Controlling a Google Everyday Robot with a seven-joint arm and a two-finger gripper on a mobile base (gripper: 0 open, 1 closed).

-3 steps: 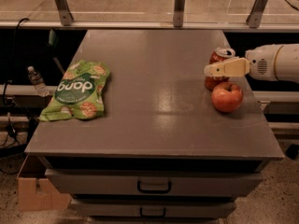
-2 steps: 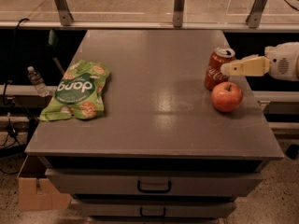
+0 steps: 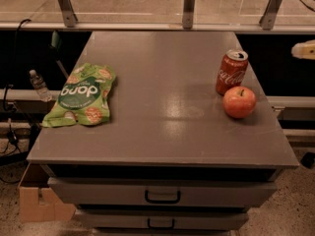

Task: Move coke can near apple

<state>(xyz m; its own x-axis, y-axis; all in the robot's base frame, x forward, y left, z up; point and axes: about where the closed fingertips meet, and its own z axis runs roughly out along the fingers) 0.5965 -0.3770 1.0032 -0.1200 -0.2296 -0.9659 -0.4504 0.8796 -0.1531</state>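
The red coke can (image 3: 231, 73) stands upright near the right edge of the grey table top (image 3: 162, 102). The red-orange apple (image 3: 239, 102) sits just in front of the can, almost touching it. My gripper (image 3: 302, 50) shows only as a pale tip at the far right edge of the view, off the table and well clear of the can. It holds nothing that I can see.
A green snack bag (image 3: 81, 95) lies flat on the left side of the table. Drawers with handles (image 3: 162, 196) are below the top. A metal rail (image 3: 157, 26) runs behind. A water bottle (image 3: 39, 85) and a cardboard box (image 3: 37, 200) are at the left.
The gripper has moved away from the coke can and pulled back to the right, almost out of view. The can stays standing beside the apple.
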